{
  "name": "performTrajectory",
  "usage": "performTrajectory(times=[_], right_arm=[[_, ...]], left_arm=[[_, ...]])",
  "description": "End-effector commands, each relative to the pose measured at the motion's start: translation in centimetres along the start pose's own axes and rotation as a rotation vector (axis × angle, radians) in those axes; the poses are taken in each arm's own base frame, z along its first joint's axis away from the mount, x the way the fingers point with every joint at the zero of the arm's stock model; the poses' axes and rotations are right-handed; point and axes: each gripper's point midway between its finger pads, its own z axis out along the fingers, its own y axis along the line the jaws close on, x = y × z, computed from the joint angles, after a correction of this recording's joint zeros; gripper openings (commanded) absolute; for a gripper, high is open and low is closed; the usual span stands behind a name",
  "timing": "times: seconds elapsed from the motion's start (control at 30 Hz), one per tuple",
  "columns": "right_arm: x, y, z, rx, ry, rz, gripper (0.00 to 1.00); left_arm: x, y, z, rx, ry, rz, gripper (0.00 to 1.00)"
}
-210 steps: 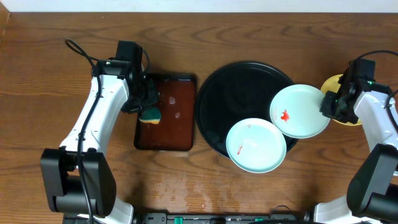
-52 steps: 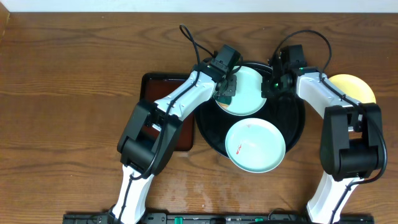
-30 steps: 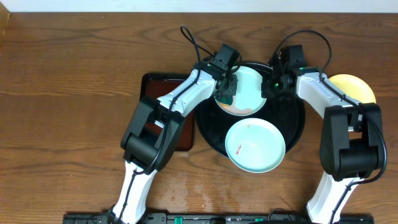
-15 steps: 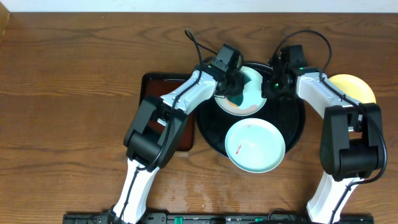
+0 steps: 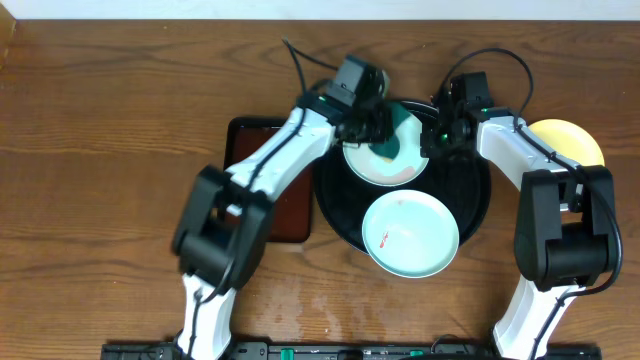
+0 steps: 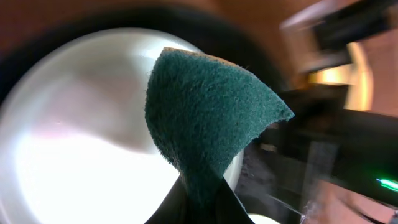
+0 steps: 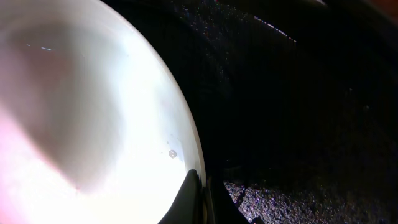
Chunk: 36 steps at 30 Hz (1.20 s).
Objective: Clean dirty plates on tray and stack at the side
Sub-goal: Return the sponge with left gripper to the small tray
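A mint-white plate (image 5: 368,166) lies at the back of the black tray (image 5: 468,196). My left gripper (image 5: 384,128) is shut on a green sponge (image 5: 398,141) and holds it over that plate's right part; the left wrist view shows the sponge (image 6: 205,118) above the plate (image 6: 81,137). My right gripper (image 5: 431,142) is shut on the plate's right rim (image 7: 186,149). A second mint-white plate (image 5: 410,233) with a red smear lies over the tray's front rim. The pale yellow plate (image 5: 574,140) lies on the tabletop at the right.
A dark brown rectangular tray (image 5: 290,214) lies left of the black tray, partly under my left arm. Bare wood-grain tabletop (image 5: 100,150) lies to the left and along the front. My right arm crosses in front of the yellow plate.
My left gripper has moved the sponge rightward from the brown tray to the back plate. The right gripper has moved the back plate leftward, and both other plates have stayed put.
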Motion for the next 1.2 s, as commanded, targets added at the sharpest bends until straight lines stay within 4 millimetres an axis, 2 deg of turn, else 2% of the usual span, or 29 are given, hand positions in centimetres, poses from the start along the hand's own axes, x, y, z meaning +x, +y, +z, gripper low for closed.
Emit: performTrajectory(times=[0.0,0.23,0.37,0.47,0.6,0.67,0.77,0.93,1.03,1.17], right_arm=[[0.3,0.5,0.2,0.004,0.01,-0.024,0.01],[0.3,0.5,0.2,0.003,0.009,-0.024,0.01],[0.3,0.5,0.2,0.003,0.007,-0.024,0.01],[0.3,0.5,0.2,0.003,0.007,-0.024,0.08],[0.3,0.5,0.2,0.003,0.007,-0.024,0.14],[0.2,0.5,0.2,0.003,0.004,-0.025,0.14],[0.2,0.5,0.2,0.003,0.003,-0.025,0.13],[0.2,0.4,0.2,0.008,0.002,-0.025,0.13],[-0.3,0.0,0.2,0.033,-0.015,-0.028,0.12],[-0.4,0.0,0.2,0.036,-0.02,-0.028,0.01]], left_arm=[[-1.2,-1.3,-3.2,-0.015,-0.057,0.013,0.08],[-0.2,1.6,-3.2,-0.16,-0.036,-0.016,0.08],[-0.3,3.5,-4.4,-0.258,-0.045,0.002,0.08],[-0.5,4.8,-6.8,-0.331,-0.06,0.001,0.08],[-0.7,8.6,-12.0,-0.55,-0.103,-0.04,0.08],[-0.1,10.6,-14.3,-0.653,-0.094,-0.066,0.08],[2.0,13.9,-17.0,-0.785,-0.015,-0.119,0.08],[5.5,17.9,-18.2,-0.86,0.12,-0.216,0.08],[6.8,19.2,-18.1,-0.876,0.151,-0.24,0.08],[7.9,19.9,-17.6,-0.885,0.178,-0.246,0.08]])
